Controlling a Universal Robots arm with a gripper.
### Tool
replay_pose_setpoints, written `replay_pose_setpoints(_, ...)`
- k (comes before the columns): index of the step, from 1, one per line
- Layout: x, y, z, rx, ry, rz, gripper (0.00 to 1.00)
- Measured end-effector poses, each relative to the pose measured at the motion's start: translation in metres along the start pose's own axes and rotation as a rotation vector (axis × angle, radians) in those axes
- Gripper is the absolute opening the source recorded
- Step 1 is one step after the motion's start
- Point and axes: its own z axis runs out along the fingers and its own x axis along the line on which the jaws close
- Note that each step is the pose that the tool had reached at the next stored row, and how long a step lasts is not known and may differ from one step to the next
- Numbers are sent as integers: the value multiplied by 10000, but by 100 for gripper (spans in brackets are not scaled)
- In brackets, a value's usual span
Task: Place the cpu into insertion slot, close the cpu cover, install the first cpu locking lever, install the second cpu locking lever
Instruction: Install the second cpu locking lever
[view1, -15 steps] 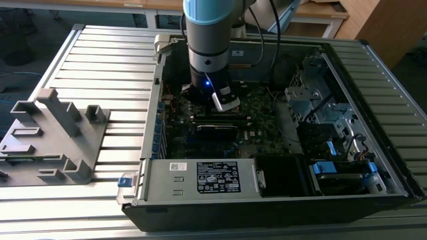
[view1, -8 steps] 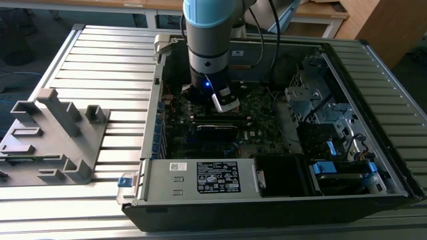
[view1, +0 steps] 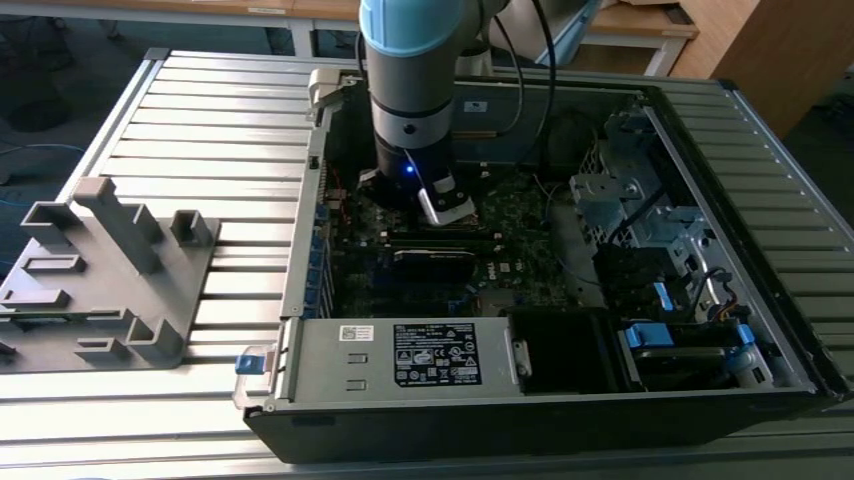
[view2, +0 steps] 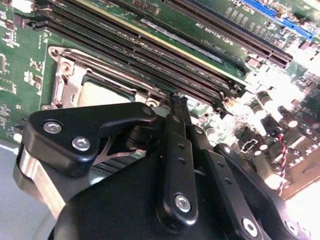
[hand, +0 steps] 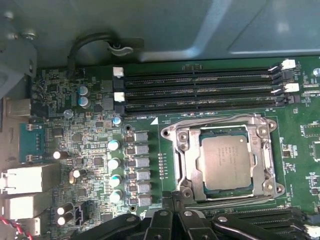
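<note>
Gripper (hand: 172, 216) hovering clenched, empty, just beside the cpu (hand: 227, 161) lying in the insertion slot (hand: 187, 150).

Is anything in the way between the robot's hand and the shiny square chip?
Nothing visible is. In the first wrist view the cpu already lies in the insertion slot, framed by the cpu cover, with its top bare. The hand sits beside the slot, and only open motherboard lies between them.
</note>
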Motion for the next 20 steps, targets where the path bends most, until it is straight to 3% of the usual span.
replay_pose_setpoints(9,5,0,-2,-2,-1,0,10)
replay_pose_setpoints(14,0,11,-94,-1,-1,0,10)
replay_pose_setpoints(20,-9,29,-252,-1,-1,0,10)
